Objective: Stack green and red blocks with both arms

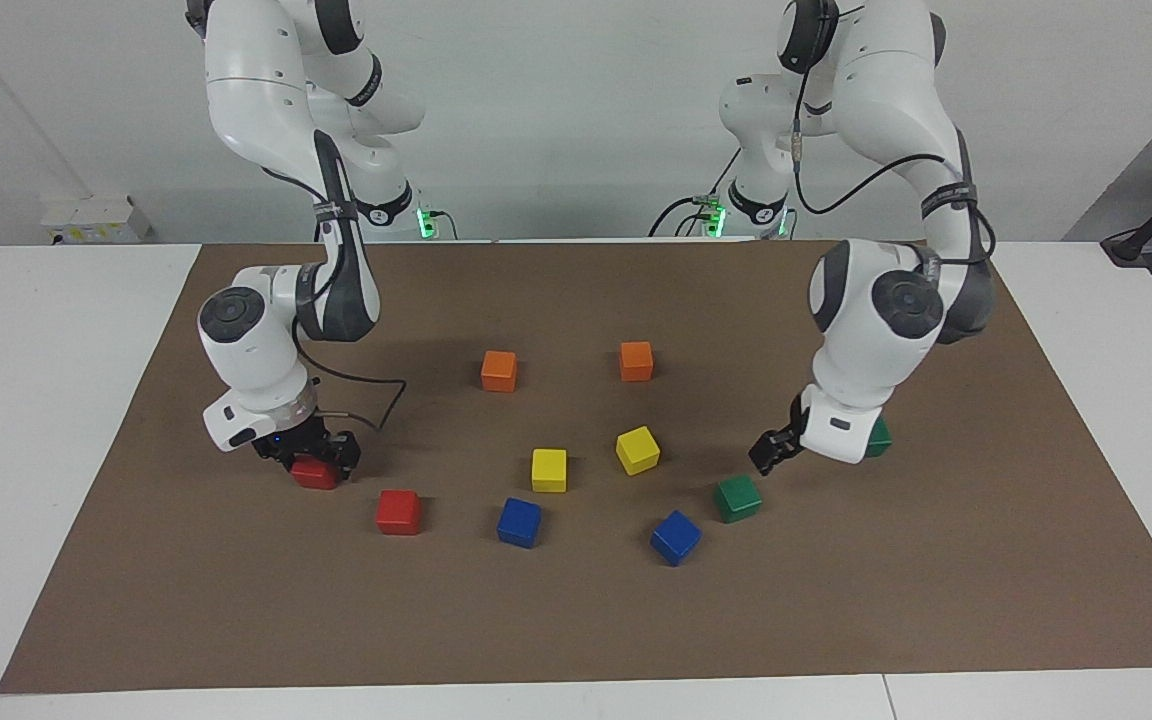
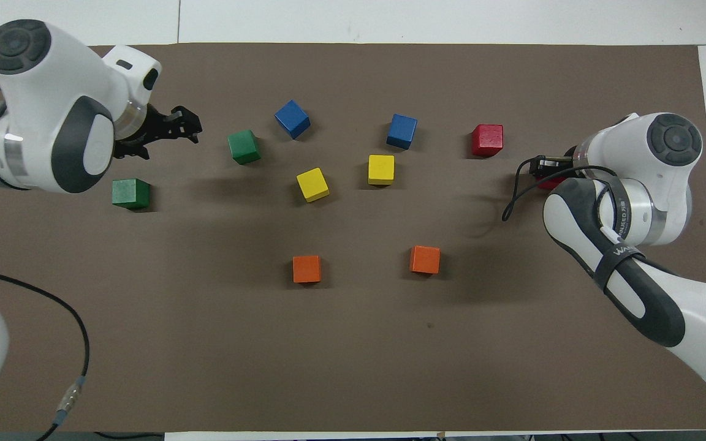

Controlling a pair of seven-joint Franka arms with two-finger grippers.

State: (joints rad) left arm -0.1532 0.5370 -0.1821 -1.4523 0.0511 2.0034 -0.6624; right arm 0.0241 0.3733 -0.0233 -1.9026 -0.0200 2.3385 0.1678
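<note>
One green block [image 1: 878, 437] [image 2: 130, 193] rests on the mat at the left arm's end, with nothing gripping it; the left wrist partly hides it in the facing view. My left gripper [image 1: 768, 453] [image 2: 186, 122] hangs open and empty over the mat between that block and the second green block [image 1: 737, 498] [image 2: 244, 146]. My right gripper [image 1: 312, 452] [image 2: 543, 166] is down around a red block [image 1: 314, 473] [image 2: 553, 183] that sits on the mat at the right arm's end. The other red block [image 1: 399, 511] [image 2: 488, 139] stands close by, farther from the robots.
Two orange cubes [image 1: 499, 370] [image 1: 636, 360] lie nearest the robots. Two yellow cubes [image 1: 549, 469] [image 1: 637, 449] sit mid-mat, and two blue cubes [image 1: 519, 522] [image 1: 675, 537] lie farther out. The brown mat [image 1: 576, 620] covers a white table.
</note>
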